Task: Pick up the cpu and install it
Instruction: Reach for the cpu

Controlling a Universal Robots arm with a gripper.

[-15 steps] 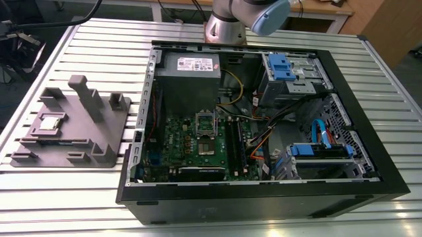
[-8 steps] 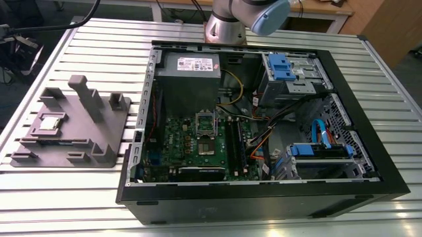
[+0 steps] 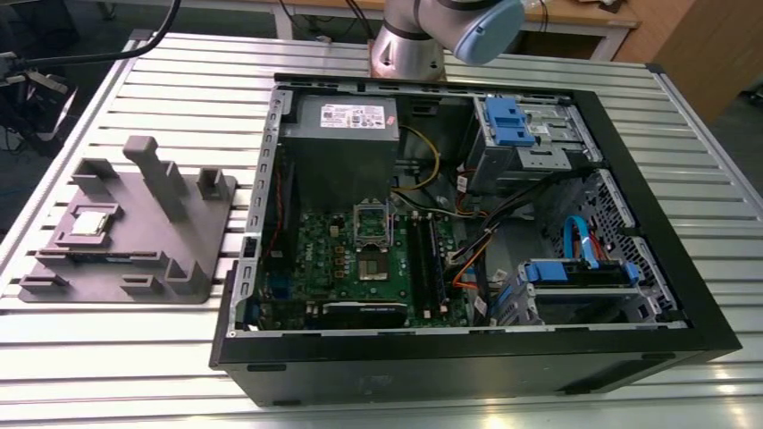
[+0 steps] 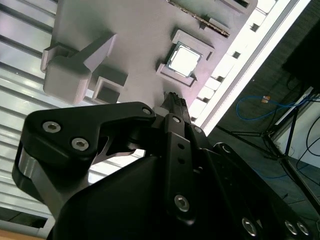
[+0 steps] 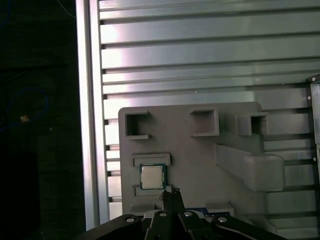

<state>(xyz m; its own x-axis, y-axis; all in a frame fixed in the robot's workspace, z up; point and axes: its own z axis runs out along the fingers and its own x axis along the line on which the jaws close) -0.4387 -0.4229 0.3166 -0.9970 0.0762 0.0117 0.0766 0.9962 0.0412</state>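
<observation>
Clearly the cpu (image 3: 93, 221) lies flat in a square pocket on the grey plastic holder (image 3: 203, 237). The holder sits on the slatted table (image 3: 143, 357) at the exterior view's left, close beside the open computer case (image 3: 477, 357). In both wrist views the claw (image 5: 170, 192) hangs above the holder, near the cpu, its tips pressed together and pinching nothing. I judge the cpu light, stiff and smooth on top, likely delicate underneath. The best hold looks to be on two opposite edges of its thin rim, gently, keeping it level.
</observation>
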